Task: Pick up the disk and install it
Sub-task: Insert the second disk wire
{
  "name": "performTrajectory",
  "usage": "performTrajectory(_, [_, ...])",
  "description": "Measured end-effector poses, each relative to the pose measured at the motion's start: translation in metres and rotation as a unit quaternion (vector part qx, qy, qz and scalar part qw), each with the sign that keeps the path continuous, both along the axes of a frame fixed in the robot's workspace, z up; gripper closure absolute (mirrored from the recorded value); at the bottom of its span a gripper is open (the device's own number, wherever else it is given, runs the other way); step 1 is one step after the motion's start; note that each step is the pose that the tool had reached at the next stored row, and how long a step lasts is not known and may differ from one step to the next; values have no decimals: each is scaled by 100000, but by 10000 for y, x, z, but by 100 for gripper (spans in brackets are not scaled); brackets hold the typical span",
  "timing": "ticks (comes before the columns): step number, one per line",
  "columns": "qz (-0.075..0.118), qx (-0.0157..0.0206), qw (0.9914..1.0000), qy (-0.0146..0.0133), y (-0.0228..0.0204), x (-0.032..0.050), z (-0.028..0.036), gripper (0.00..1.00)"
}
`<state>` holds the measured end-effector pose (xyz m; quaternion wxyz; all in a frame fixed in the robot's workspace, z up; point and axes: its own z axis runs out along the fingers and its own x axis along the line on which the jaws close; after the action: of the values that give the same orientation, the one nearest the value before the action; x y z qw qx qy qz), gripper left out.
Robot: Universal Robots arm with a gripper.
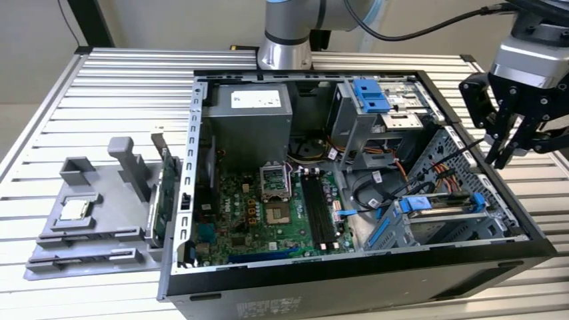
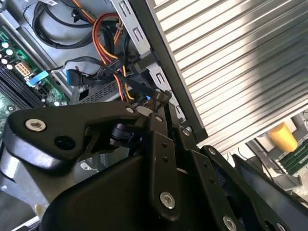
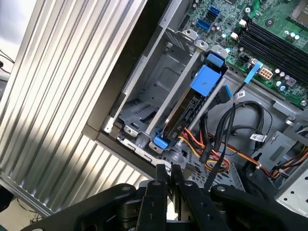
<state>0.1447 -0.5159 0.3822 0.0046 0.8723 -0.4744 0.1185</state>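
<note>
Blue rails mark the disk [image 1: 436, 203], seated edge-on in the drive cage [image 1: 444, 227] at the lower right of the exterior view's open computer case [image 1: 356, 267]. In the first wrist view the disk [image 3: 190, 108] shows its blue tab and cables [image 3: 216, 139] (the exterior view barely shows them). Poised above the case's right wall, the gripper [image 1: 508, 155] points downward, fingers [image 3: 161, 175] pressed together and holding a black cable.
</note>
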Motion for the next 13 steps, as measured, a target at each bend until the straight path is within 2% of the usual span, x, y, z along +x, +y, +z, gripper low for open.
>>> performTrajectory(3, [-8,108,100000,2,-3,-1,0,100])
performTrajectory(4, [-8,122,100000,2,-19,-4,-1,100])
performTrajectory(13, [-8,356,99999,3,-334,-84,0,100])
